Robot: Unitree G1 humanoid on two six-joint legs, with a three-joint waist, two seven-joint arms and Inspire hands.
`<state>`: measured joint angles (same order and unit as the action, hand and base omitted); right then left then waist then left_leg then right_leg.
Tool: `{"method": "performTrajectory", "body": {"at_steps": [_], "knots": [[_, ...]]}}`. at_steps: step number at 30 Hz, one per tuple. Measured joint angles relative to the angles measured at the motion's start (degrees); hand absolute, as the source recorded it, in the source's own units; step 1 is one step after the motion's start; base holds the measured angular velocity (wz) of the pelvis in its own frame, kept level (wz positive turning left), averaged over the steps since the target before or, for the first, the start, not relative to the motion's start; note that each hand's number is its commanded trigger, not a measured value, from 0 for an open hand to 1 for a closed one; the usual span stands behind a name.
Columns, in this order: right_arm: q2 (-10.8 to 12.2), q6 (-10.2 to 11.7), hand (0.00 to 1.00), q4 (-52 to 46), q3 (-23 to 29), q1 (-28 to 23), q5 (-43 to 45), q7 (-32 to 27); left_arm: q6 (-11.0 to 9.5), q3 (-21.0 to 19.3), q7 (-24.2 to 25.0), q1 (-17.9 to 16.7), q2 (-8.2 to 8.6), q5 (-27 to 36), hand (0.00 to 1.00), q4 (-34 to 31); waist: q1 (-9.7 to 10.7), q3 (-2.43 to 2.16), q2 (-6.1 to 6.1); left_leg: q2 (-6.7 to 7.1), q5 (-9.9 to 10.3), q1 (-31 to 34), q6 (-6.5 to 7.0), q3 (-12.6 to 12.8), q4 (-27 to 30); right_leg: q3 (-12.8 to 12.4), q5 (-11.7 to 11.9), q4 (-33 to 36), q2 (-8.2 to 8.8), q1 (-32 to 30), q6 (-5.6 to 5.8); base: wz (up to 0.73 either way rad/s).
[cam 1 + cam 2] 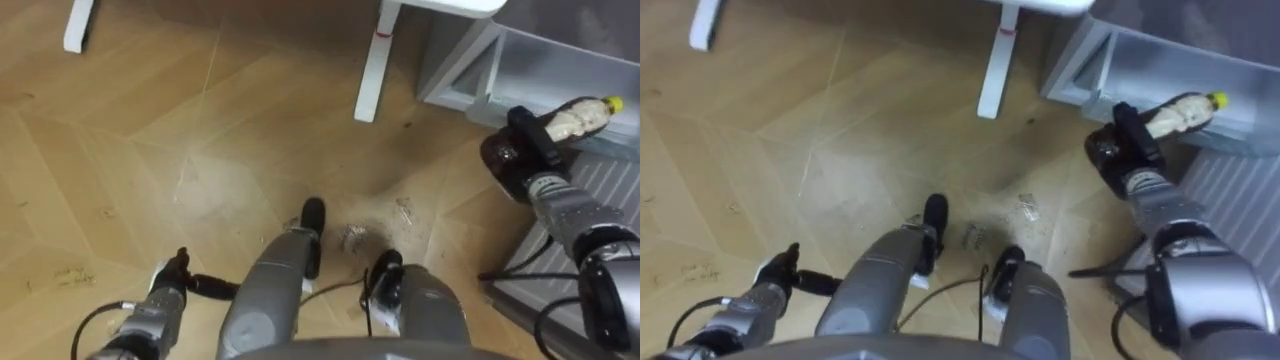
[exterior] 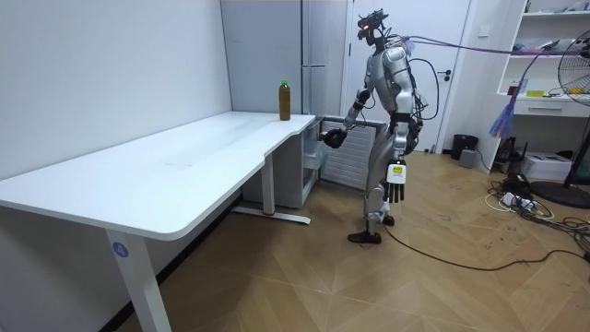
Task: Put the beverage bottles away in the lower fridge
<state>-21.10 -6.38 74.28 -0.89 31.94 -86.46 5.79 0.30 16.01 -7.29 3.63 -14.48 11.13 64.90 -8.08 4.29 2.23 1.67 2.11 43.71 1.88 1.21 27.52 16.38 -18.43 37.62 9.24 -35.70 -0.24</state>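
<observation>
Left eye view first: I'm looking straight down past my own knees at the wooden floor (image 1: 130, 150). My right hand (image 1: 515, 155) is out to the right with its fingers curled round the lower end of a dark brown bottle with a pale patch (image 1: 578, 118). The bottle lies nearly on its side, yellow cap pointing away from me, right against the near wall of the open grey drawer (image 1: 470, 75). I can't tell whether it has cleared the rim. My left hand (image 1: 172, 285) hangs low by my thigh, fingers loose, holding nothing. A white desk leg (image 1: 373, 70) stands just beside the drawer.

Right eye view: same story, the bottle sits at the drawer's edge and my hand is wrapped round its base.

Room view: I'm standing at the end of the white desk (image 2: 184, 166), in front of the tall fridge (image 2: 318, 46), right arm reaching down towards its bottom part. A second bottle (image 2: 284, 100) waits upright on the desk's far corner.

The risks, as I judge them: I hold this bottle by one end only, so it could tip or slide out. If I lower it too early, the cap end could knock the drawer's wall and the bottle would drop to the floor. Reaching lower also means leaning, which tests my balance.
</observation>
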Motion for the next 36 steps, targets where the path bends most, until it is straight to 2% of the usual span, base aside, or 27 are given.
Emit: {"method": "performTrajectory", "body": {"at_steps": [4,9,11,15,16,17,18,25,28,36], "knots": [[-2.0,0.1,1.0,-0.1,0.0,3.2,-1.6,-1.2,0.0,0.1,-0.1,-0.2,-0.5,0.5,0.0,1.6,-0.1,-0.02,-0.03,0.0,-0.3,1.8,-0.35,-0.5,1.4,0.6,-0.7,2.3,0.35,-1.7,-0.68,0.08],[-5.0,0.2,1.0,-0.1,0.0,5.8,-1.7,-2.2,0.1,-0.1,-0.1,-0.9,-0.78,0.5,0.0,1.6,-0.8,-0.18,0.25,0.01,-0.7,3.4,-0.44,-0.1,2.4,0.2,-1.2,4.7,0.86,-4.0,-1.1,0.02],[-5.9,0.2,1.0,-0.1,0.1,7.9,-1.8,-3.8,0.1,0.0,-0.1,-1.0,-0.93,0.5,0.0,1.2,-0.3,-0.24,0.5,0.4,-0.7,4.4,-0.43,0.2,3.2,0.1,-1.9,6.7,1.78,-5.5,-1.3,0.06],[-7.2,0.2,1.0,-0.1,0.4,9.9,-3.1,-5.8,0.0,0.0,-0.1,-0.9,-0.95,0.5,0.0,-0.3,0.0,-0.34,0.66,0.39,-0.9,5.2,-0.43,0.4,3.4,0.0,-2.0,7.5,2.4,-6.4,-1.59,0.01],[-7.5,0.2,0.89,-0.1,0.4,9.9,-3.4,-6.7,-0.1,0.0,-0.3,-0.9,-1.0,0.5,0.0,-0.6,0.0,-0.38,0.72,0.44,-0.9,5.1,-0.4,0.5,3.4,0.1,-2.0,7.6,2.42,-6.4,-1.59,0.0],[-7.7,0.2,0.12,-0.1,0.4,9.9,-3.5,-7.0,-0.2,0.0,-0.9,-0.9,-1.0,0.5,0.0,-0.7,0.0,-0.39,0.74,0.56,-0.9,5.2,-0.36,0.5,3.4,0.1,-2.0,7.6,2.45,-6.4,-1.58,0.0],[-7.8,0.2,0.0,-0.1,0.4,9.9,-3.5,-7.1,-0.2,0.0,-1.1,-0.9,-1.01,0.5,0.0,-0.8,0.1,-0.39,0.75,0.62,-0.9,5.2,-0.34,0.5,3.4,0.1,-2.0,7.6,2.51,-6.4,-1.57,0.0],[-8.1,0.2,0.0,-0.1,0.5,9.9,-3.5,-9.1,-0.4,0.0,-1.7,-1.0,-1.93,0.4,0.0,-0.8,0.5,-0.55,0.99,0.85,-1.0,5.1,-0.24,0.6,3.4,0.0,-2.0,7.9,2.81,-6.5,-1.44,0.0],[-8.9,0.1,0.0,-0.1,0.5,10.1,-3.9,-9.6,-0.5,0.0,-2.3,-1.1,-2.05,0.4,0.0,-0.8,0.4,-0.59,1.06,0.85,-1.0,5.1,-0.16,0.6,3.4,-0.1,-2.0,7.9,2.77,-6.5,-1.36,0.0],[-9.1,0.1,0.0,-0.1,0.5,10.1,-4.0,-10.9,-0.5,0.0,-3.5,-2.5,-2.3,0.4,0.0,-0.7,0.5,-0.62,1.08,0.88,-1.2,4.8,0.04,0.9,3.4,-0.5,-1.8,7.9,2.69,-6.3,-1.04,-0.01]]}}
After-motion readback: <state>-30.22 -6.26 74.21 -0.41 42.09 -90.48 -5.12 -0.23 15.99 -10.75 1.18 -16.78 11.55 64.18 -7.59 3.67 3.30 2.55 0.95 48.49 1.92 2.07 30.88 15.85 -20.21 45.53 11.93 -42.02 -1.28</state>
